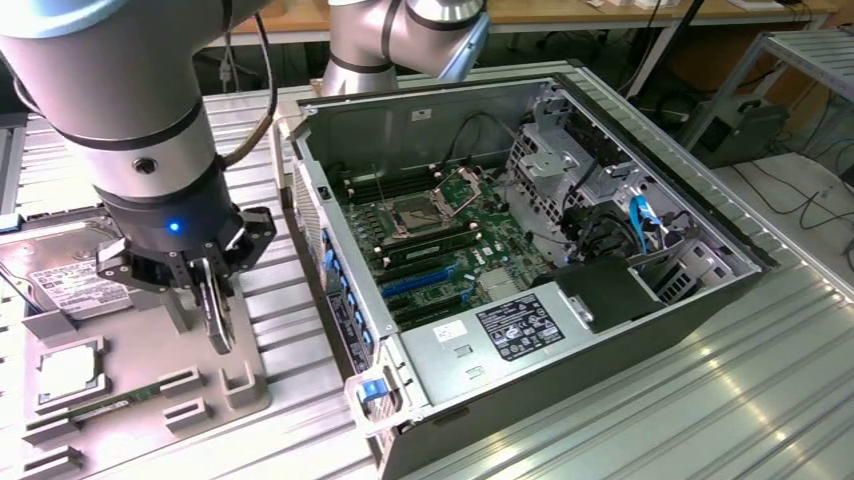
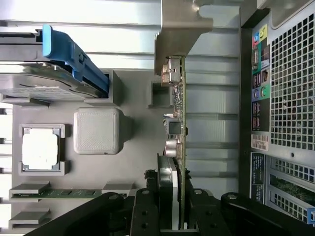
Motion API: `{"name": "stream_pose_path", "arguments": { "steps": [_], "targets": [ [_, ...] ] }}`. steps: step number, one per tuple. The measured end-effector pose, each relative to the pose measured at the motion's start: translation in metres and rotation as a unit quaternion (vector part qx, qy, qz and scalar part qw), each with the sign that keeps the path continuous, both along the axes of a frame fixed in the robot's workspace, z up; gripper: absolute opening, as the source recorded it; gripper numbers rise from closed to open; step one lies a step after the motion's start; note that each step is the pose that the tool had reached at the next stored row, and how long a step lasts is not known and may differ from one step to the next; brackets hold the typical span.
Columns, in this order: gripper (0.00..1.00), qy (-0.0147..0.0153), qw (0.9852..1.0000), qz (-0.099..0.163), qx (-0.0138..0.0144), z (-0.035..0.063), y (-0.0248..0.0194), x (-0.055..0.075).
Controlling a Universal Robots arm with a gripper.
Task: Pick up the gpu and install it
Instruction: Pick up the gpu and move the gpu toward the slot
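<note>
Ribbed metal tabletop (image 1: 747, 400) catches glare lower right, wooden desk (image 1: 574, 14) runs along the top edge, metal rack (image 1: 814, 50) upper right, cables (image 1: 805, 205) loose on the floor (image 1: 761, 178).

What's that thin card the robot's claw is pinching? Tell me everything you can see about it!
It's the gpu, a thin card seen edge-on: a green board with small silvery parts and a bent grey metal bracket at one end. It stands on edge, pinched between the black fingers of the gripper, over the grey tray beside the open computer case.
</note>
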State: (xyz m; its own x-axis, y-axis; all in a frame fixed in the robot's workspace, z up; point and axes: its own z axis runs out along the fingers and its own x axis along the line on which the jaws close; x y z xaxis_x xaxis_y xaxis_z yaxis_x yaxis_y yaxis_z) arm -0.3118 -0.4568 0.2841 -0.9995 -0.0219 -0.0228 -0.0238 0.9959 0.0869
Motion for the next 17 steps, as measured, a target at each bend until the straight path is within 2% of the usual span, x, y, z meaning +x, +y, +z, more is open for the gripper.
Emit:
{"name": "stream_pose_path", "arguments": {
  "steps": [2,4,8,10,14,16,17],
  "targets": [
    [0.29,0.0,1.0,0.0,0.0036,0.0097,0.0,0.0],
    [0.29,-0.0001,1.0,-0.001,0.007,0.0249,0.0,0.0],
    [0.29,0.0001,1.0,0.0,0.0071,0.0254,0.0,0.0],
    [0.29,0.0002,1.0,0.0,0.0071,0.0318,0.0,0.0],
    [0.29,0.0001,1.0,0.0,0.0068,0.0375,0.0,0.0],
    [0.29,0.0002,1.0,0.0,0.0041,0.0401,0.0,0.0],
    [0.29,0.0002,1.0,0.0,0.0014,0.0411,0.0,0.0]
  ]
}}
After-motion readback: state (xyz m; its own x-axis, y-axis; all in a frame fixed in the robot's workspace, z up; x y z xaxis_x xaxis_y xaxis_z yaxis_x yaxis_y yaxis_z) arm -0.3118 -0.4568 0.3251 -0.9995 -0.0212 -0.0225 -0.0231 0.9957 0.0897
